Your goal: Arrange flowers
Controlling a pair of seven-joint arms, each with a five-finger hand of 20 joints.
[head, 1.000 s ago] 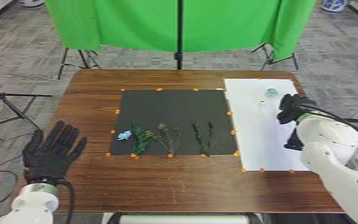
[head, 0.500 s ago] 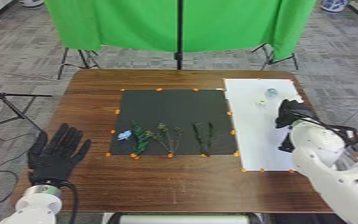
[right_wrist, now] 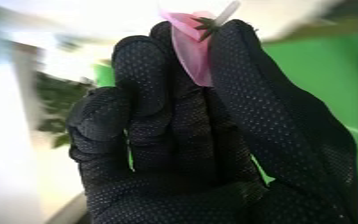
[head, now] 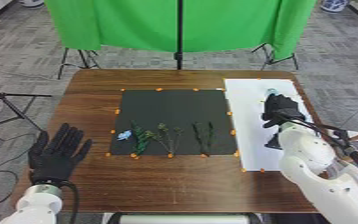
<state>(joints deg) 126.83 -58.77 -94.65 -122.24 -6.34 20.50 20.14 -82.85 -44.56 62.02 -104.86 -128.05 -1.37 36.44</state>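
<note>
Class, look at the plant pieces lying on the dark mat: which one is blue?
The small blue flower at the row's left end, nearest the left hand; the others are greenish sprigs and dark green stems.

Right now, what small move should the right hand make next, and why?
I would probably carry the pink flower toward the dark mat: the right hand pinches it above the white sheet, while green stems and a blue flower lie on that mat.
</note>
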